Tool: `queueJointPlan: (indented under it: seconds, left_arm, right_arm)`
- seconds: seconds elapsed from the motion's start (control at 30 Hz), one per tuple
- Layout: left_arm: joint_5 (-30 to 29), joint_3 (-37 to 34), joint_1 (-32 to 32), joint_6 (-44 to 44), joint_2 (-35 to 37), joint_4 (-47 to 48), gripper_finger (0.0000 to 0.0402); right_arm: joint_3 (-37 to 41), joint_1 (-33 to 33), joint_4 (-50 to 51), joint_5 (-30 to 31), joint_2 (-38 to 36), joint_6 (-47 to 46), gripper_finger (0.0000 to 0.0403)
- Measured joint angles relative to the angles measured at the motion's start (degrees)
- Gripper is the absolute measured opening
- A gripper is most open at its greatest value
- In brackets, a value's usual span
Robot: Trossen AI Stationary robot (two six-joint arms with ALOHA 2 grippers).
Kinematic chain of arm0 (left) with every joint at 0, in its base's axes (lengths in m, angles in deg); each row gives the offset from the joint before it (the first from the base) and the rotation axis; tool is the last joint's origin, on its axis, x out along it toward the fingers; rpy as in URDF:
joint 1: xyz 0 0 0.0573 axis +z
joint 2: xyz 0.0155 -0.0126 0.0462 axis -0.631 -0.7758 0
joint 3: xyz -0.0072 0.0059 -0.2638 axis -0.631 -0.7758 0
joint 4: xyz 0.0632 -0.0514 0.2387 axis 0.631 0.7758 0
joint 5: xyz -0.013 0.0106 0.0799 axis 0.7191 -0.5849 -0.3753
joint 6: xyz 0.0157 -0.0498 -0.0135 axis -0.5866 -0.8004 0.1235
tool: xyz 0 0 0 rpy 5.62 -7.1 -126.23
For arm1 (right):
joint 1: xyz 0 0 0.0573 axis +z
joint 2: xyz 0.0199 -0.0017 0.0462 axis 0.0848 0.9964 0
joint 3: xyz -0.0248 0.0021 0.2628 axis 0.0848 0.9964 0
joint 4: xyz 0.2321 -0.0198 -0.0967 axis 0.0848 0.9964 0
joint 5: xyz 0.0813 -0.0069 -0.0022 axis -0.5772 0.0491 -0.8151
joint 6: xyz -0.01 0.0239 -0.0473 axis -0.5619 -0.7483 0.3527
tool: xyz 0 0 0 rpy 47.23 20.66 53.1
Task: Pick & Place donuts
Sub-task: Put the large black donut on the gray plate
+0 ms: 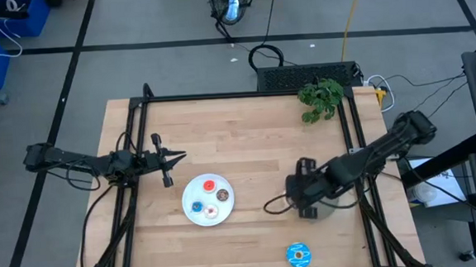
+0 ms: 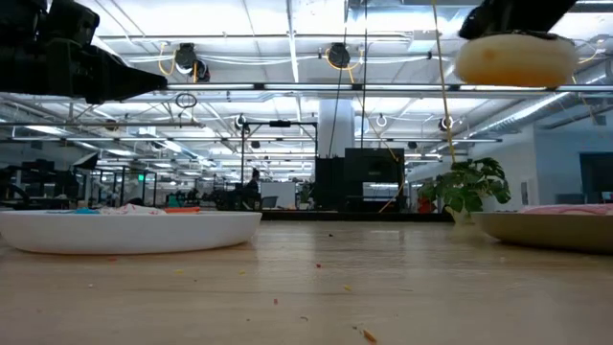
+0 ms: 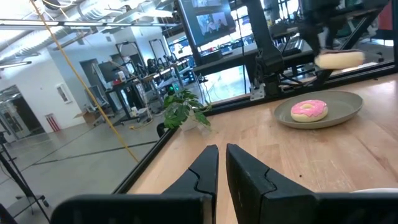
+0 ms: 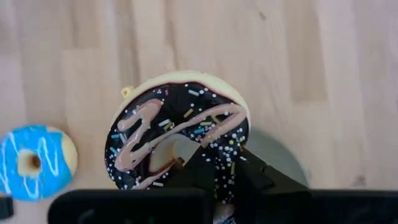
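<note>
Right gripper (image 4: 211, 168) jaws pinching chocolate donut (image 4: 180, 134) at rim, high above surface (image 1: 246, 133), over grey plate (image 3: 348, 102). Thin hold: may slip, drop. Left gripper (image 3: 222, 165) jaws pressed together, idle.

Left gripper (image 3: 221, 163) jaws closed, level; right gripper (image 4: 219, 163) clamped, raised

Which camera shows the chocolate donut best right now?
The right wrist view: the chocolate donut fills it, clamped by the right gripper. Low view shows its pale underside, left wrist view a blurred side, high view hides it under the arm.
</note>
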Motion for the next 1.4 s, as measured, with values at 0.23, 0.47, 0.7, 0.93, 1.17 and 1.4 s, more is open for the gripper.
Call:
queueJointPlan:
  seconds: [0.23, 0.47, 0.7, 0.93, 1.17, 1.4]
  left_arm:
    - [0.0, 0.0, 0.0, 0.0, 0.0, 0.0, 0.0037]
    - [0.0, 0.0, 0.0, 0.0, 0.0, 0.0, 0.0037]
    - [0.0, 0.0, 0.0, 0.0, 0.0, 0.0, 0.0037]
    - [0.0, 0.0, 0.0, 0.0, 0.0, 0.1, 0.0037]
    - [0.0, 0.0, 0.0, 0.0, 0.0, 0.4, 0.0037]
    - [0.0, 0.0, 0.0, 0.0, 0.0, 0.4, 0.0037]
  right_arm:
    - [0.5, 0.1, 20.9, -4.2, -3.3, -12.8, 0.0013]
    - [6.1, -0.5, 24.3, -8.2, -3.6, -16.3, 0.0013]
    - [16.0, -2.6, 19.3, -15.5, -3.5, -15.5, 0.0013]
    - [21.6, -6.2, 14.2, -16.8, -3.5, -12.1, 0.0013]
    - [24.5, -8.4, 10.7, -17.0, -3.5, -10.1, 0.0013]
    - [24.7, -8.4, 10.9, -18.4, -3.5, -10.1, 0.0013]
